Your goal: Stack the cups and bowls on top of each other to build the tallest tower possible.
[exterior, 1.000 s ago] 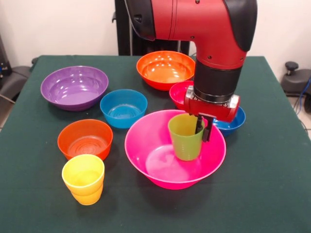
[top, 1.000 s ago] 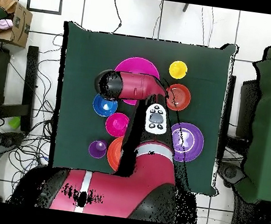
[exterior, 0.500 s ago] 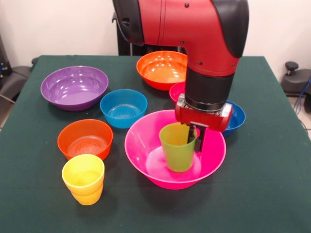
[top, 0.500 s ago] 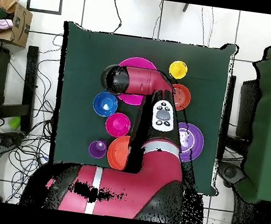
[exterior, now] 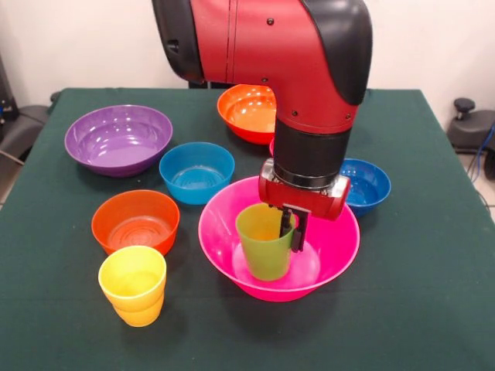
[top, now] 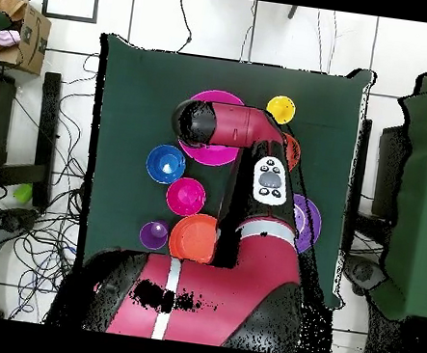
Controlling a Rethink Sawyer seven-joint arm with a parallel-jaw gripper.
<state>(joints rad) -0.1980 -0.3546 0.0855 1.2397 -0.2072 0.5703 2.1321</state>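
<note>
The fingers (exterior: 289,229) grasp the rim of the green cup (exterior: 264,241), which sits upright inside the pink bowl (exterior: 332,247) at the near centre of the bench (exterior: 433,294). A yellow cup (exterior: 133,284) and a small orange bowl (exterior: 135,222) stand to its left, a dark blue bowl (exterior: 366,184) just behind on the right.

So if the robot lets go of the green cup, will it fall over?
Probably not. The green cup stands upright, low inside the pink bowl, though whether it touches the bottom isn't clear. It is taller than wide and looks like light, glossy plastic, so a nudge from the gripper could tip or slide it. The bowl's walls would likely catch it.
</note>
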